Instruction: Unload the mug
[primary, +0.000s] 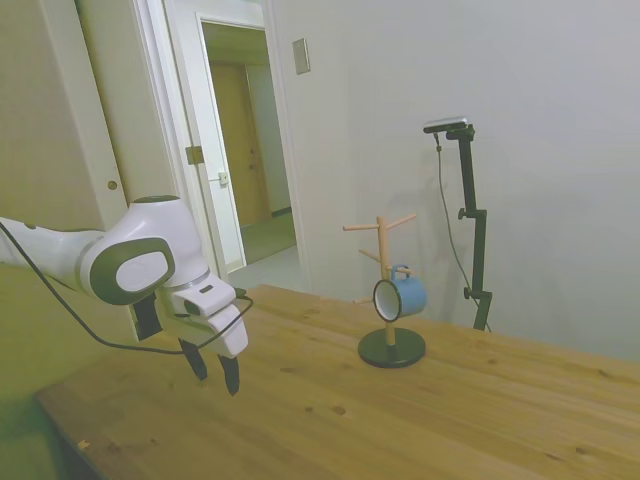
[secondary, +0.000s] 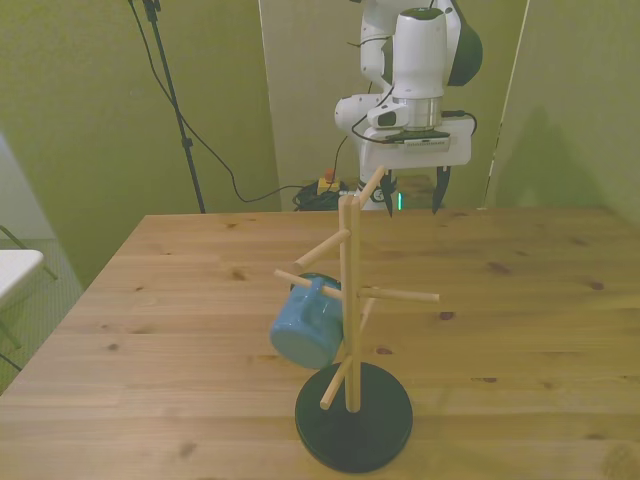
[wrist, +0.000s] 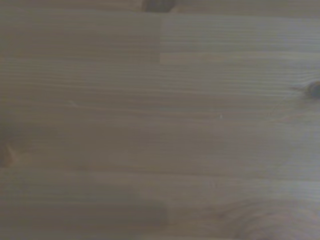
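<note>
A small blue mug hangs by its handle on a low peg of a wooden peg stand with a round black base. Its white inside faces the side camera. My gripper hovers over the table well away from the stand, near the table's far edge in the front view. Its fingers are open with nothing between them. The wrist view shows only bare wood grain.
The wooden table stretches wide around the stand. A doorway stands behind the table in the side view. Cables trail down behind the far edge in the front view.
</note>
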